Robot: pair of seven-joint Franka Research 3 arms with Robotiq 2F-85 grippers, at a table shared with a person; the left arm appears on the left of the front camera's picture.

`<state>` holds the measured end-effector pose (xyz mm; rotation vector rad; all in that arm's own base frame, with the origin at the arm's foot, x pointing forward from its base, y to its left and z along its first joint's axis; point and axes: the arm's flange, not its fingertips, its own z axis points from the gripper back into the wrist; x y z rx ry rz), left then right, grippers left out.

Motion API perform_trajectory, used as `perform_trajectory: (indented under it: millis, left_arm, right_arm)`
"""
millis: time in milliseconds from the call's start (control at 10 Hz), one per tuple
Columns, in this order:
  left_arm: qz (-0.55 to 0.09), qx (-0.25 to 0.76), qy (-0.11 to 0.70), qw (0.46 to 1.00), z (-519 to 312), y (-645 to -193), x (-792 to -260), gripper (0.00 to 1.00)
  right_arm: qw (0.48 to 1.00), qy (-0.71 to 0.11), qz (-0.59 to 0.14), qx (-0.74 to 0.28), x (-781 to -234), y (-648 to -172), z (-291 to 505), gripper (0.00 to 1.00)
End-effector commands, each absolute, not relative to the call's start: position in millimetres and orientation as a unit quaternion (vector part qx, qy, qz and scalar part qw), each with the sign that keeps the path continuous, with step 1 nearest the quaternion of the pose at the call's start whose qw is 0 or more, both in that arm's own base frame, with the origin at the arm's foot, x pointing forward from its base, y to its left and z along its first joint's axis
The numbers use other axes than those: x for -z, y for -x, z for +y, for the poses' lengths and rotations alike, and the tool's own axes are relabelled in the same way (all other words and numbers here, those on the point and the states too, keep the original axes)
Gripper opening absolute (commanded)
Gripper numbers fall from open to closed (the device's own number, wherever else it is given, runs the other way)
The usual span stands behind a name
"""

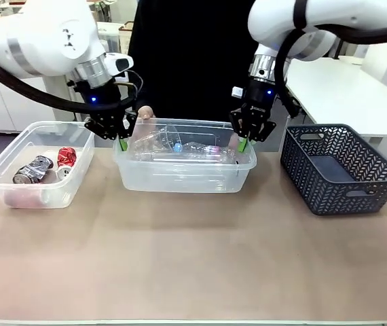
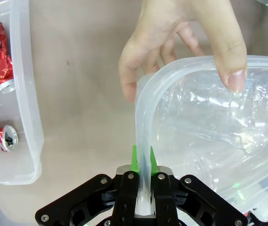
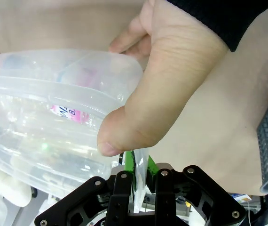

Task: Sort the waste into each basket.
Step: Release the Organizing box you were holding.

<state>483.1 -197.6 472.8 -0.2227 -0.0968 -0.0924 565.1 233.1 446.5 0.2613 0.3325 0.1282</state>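
A see-through tub (image 1: 180, 178) at the table's middle back holds several clear plastic bottles (image 1: 180, 148). My left gripper (image 1: 122, 139) is shut on this tub's left rim; in the left wrist view the gripper (image 2: 143, 157) pinches the rim (image 2: 141, 117) between its green pads. My right gripper (image 1: 243, 142) is shut on the tub's right rim, which the right wrist view shows as the gripper (image 3: 137, 165) clamping the thin wall. A second see-through tub (image 1: 71, 187) at the left holds a crushed red can (image 1: 66, 157) and a silver can (image 1: 34, 170).
A person stands behind the tub, one hand (image 2: 185, 42) on its rim near my left gripper and the other hand (image 3: 162, 94) with its thumb over the rim near my right gripper. A dark lattice basket (image 1: 339, 166) stands at the right.
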Motion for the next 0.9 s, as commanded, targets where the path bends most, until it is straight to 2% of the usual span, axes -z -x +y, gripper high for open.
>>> perform_trajectory:
  millis: [0,100,200,300,400,600,700,800]
  left_arm:
    - [-0.05,0.047,0.109,0.992,-202,-477,-472,0.04]
    - [-0.048,0.046,0.111,0.992,-198,-483,-473,0.16]
    - [-0.043,0.051,0.12,0.991,-197,-480,-476,0.52]
    - [-0.047,0.043,0.123,0.99,-196,-475,-483,0.74]
    - [-0.057,0.035,0.121,0.99,-192,-469,-494,1.0]
    - [-0.081,0.014,0.133,0.988,-180,-463,-517,1.0]
    - [-0.1,0.002,0.137,0.985,-172,-458,-529,0.96]
    - [-0.11,0.003,0.149,0.983,-167,-454,-535,1.0]
  right_arm:
    - [0.976,-0.13,0.159,-0.067,-448,-559,236,0.05]
    - [0.976,-0.13,0.165,-0.064,-446,-565,233,0.12]
    - [0.977,-0.159,0.134,-0.05,-452,-562,227,0.53]
    - [0.977,-0.189,0.094,-0.039,-460,-557,220,0.66]
    - [0.975,-0.208,0.062,-0.038,-470,-549,211,1.0]
    - [0.969,-0.243,0.013,-0.032,-491,-536,189,1.0]
    - [0.966,-0.255,-0.022,-0.024,-504,-526,173,0.83]
    - [0.964,-0.262,-0.04,-0.015,-508,-519,164,0.92]
